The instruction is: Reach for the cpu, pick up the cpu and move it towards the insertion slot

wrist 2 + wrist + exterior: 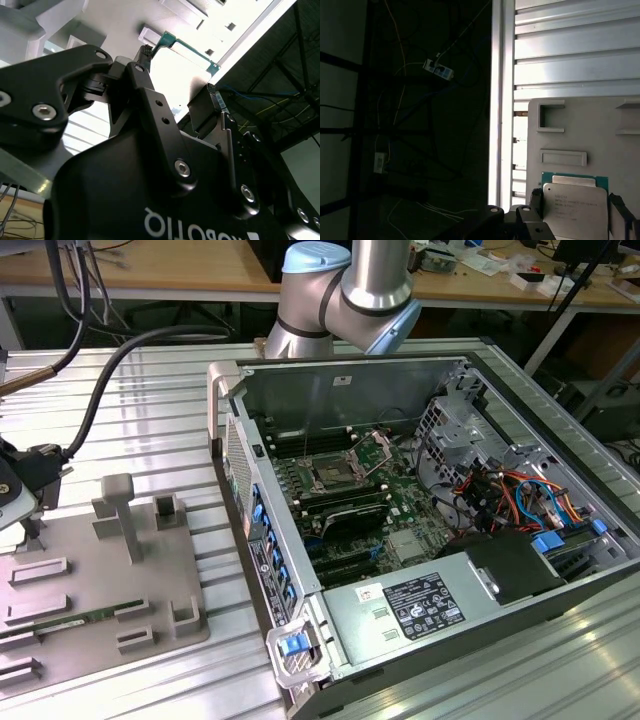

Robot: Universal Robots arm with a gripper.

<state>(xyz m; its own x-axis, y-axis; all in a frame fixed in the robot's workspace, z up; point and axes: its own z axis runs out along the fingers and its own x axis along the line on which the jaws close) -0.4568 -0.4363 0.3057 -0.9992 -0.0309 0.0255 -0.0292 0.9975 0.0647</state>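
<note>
The gripper (178,73) has the cpu (575,201) between its fingers (143,56). In both wrist views one black pad sits against each of two opposite edges of the chip, so the jaws are drawn in narrow to the chip's width and closed on it. The silvery top faces the first wrist view, with the thin green rim showing along the far edge. The chip is square, so there is no long axis to mind; what counts is that the pads take it by the sides and leave the flat faces free.

Behind the chip lies the grey fixture plate (580,130) with its raised pockets. The chip does not rest on that plate but hangs well clear of it.

The move turns on where the insertion slot (330,476) lies from here. In the exterior view the arm's tool end (18,495) is at the far left edge over the plate. The dark socket with its shiny frame sits on the green board inside the open computer case (350,370), well apart toward the exterior view's right. The case's near side wall stands between the two. The long memory stick (95,617) lies on the plate, apart from the grip
</note>
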